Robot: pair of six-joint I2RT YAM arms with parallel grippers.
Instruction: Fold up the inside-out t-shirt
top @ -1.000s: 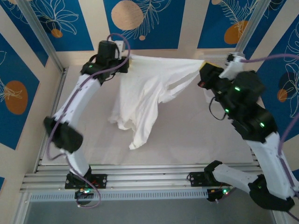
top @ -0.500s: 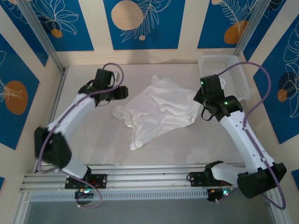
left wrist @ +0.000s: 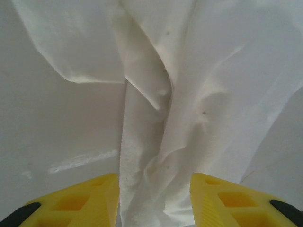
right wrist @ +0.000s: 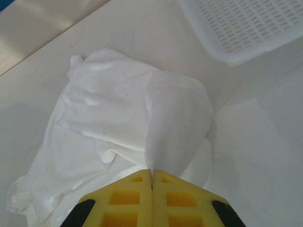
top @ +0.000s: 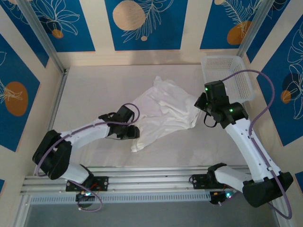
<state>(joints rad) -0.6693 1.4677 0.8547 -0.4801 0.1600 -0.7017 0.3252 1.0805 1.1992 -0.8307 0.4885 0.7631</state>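
1. Well, the white t-shirt (top: 163, 109) lies in a crumpled heap in the middle of the top view, on the pale table (top: 94, 90).
2. My right gripper (right wrist: 151, 176) has its yellow fingers pressed together on a pinch of cloth at the heap's right edge. The cloth rises to them like a little tent.
3. My left gripper (left wrist: 152, 183) has its fingers wide apart. A long fold at the shirt's lower left lies between them, not squeezed.
4. The shirt looks soft, light and floppy. I think it will sag and bunch up, not keep a shape.
5. I would take hold at an edge or corner, like a hem or shoulder, and pinch hard, since thin cloth can slip out.
6. The white lattice basket (top: 234, 78) sits at the upper right, apart from the shirt.
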